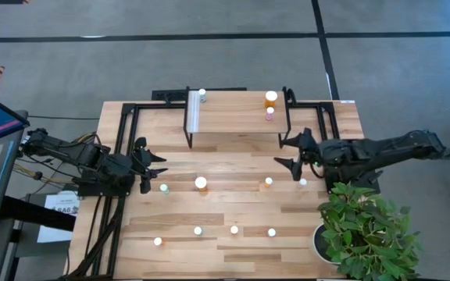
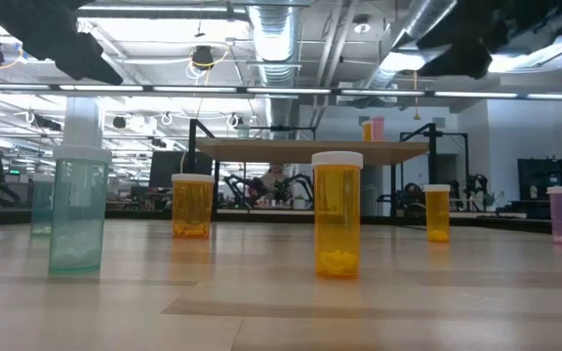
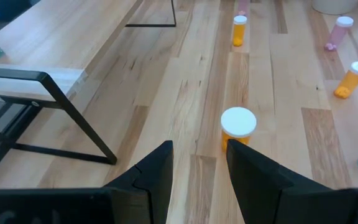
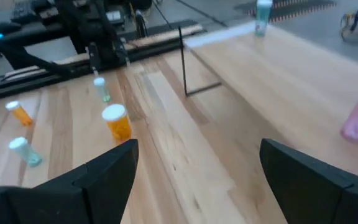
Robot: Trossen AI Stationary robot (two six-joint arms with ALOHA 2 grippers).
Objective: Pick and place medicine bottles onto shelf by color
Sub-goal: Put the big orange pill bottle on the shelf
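The shelf (image 1: 237, 117) stands at the table's far middle, with a white strip (image 1: 194, 113) along its left edge. On it stand a green bottle (image 1: 202, 94), a large orange bottle (image 1: 271, 98) and a pink bottle (image 1: 269, 114). On the tabletop stand a green bottle (image 1: 164, 188), a large orange bottle (image 1: 201, 183), a small orange bottle (image 1: 268, 182) and a pink one (image 1: 303, 182). Several more stand in a row near the front edge (image 1: 198, 231). My left gripper (image 1: 156, 165) is open and empty, left of the shelf; the large orange bottle (image 3: 237, 127) stands ahead of it. My right gripper (image 1: 286, 152) is wide open and empty at the shelf's right front corner.
A potted plant (image 1: 366, 230) stands at the table's near right corner. Black frame rails (image 1: 123, 140) run along the table's left side and behind the shelf. The shelf's thin black legs (image 3: 73, 118) stand close to my left gripper. Bare wood lies between the two bottle rows.
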